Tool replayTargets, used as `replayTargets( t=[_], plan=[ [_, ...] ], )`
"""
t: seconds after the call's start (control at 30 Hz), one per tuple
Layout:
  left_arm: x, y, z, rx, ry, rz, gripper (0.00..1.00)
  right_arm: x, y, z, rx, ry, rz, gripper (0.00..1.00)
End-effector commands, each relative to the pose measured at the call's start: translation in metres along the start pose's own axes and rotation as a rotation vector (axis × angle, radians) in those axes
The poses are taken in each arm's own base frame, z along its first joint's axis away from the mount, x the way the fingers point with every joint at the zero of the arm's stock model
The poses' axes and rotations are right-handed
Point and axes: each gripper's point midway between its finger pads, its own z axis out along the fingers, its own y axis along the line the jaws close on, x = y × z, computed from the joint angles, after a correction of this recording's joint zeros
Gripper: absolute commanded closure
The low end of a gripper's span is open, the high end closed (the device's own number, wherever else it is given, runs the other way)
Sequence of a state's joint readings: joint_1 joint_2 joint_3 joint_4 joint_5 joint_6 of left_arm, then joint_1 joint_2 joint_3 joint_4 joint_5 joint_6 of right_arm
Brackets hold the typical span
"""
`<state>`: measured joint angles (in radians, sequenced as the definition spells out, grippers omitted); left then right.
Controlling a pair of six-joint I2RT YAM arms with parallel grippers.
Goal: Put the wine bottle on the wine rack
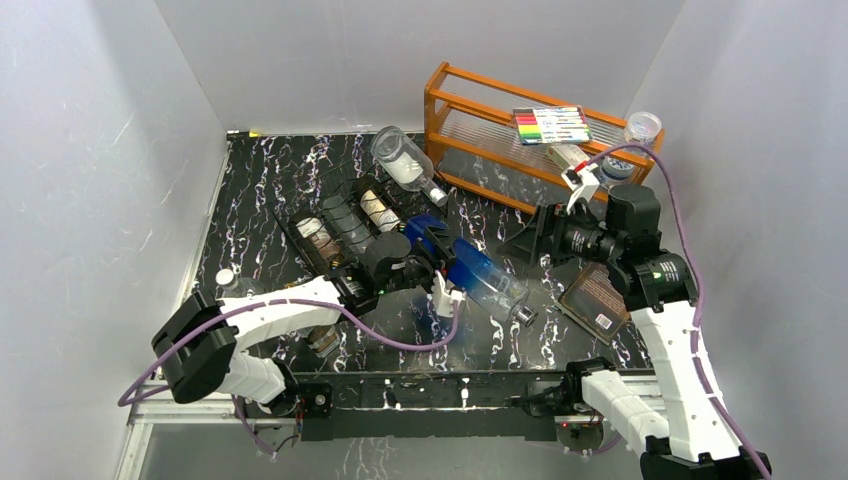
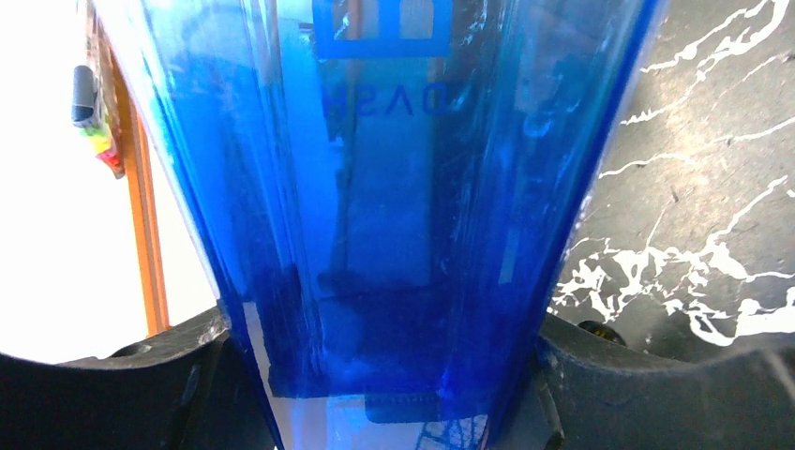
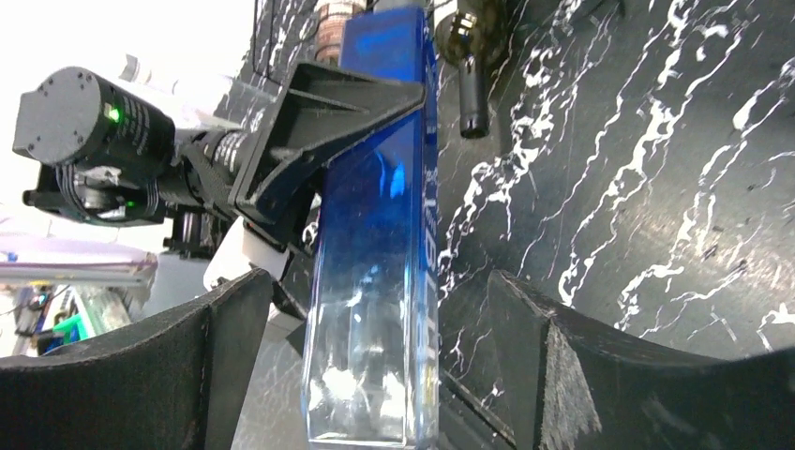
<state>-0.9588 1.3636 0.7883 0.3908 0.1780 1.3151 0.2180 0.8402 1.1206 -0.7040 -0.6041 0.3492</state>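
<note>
The wine bottle (image 1: 470,268) is square-sided, blue at one end and clear at the other, with a silver cap toward the front right. My left gripper (image 1: 432,262) is shut on its blue part and holds it tilted just right of the wine rack (image 1: 335,205), a low black wire rack that holds several bottles. In the left wrist view the blue glass (image 2: 394,187) fills the space between my left gripper (image 2: 384,361). My right gripper (image 1: 538,238) is open to the right of the bottle. In its own view my right gripper (image 3: 380,291) straddles the bottle (image 3: 375,187) with gaps on both sides.
A clear bottle (image 1: 405,160) lies behind the rack. The orange wooden shelf (image 1: 470,110) at the back right carries a marker pack (image 1: 550,125) and a small jar (image 1: 643,126). A brown book (image 1: 595,296) lies under the right arm. A clear bottle with a white cap (image 1: 226,277) lies at the left.
</note>
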Motion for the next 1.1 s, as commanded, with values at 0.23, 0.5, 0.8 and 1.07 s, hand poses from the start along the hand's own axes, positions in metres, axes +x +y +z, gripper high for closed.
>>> replayTargets(
  t=[0.23,0.5,0.8,1.07],
  plan=[
    [-0.021,0.087,-0.017,-0.253,-0.023,0.203,0.88,0.048,-0.006,0.01,-0.081,0.139,0.039,0.09],
    [-0.015,0.083,-0.007,-0.21,0.001,0.208,0.88,0.066,-0.004,0.022,-0.082,0.197,0.037,0.08],
    [-0.01,0.074,0.006,-0.127,0.017,0.16,0.9,0.088,-0.014,0.051,0.05,0.277,-0.023,0.14],
    [-0.013,0.081,0.001,-0.156,0.008,0.161,0.9,0.105,-0.009,0.075,0.035,0.352,-0.078,0.13]
  ],
)
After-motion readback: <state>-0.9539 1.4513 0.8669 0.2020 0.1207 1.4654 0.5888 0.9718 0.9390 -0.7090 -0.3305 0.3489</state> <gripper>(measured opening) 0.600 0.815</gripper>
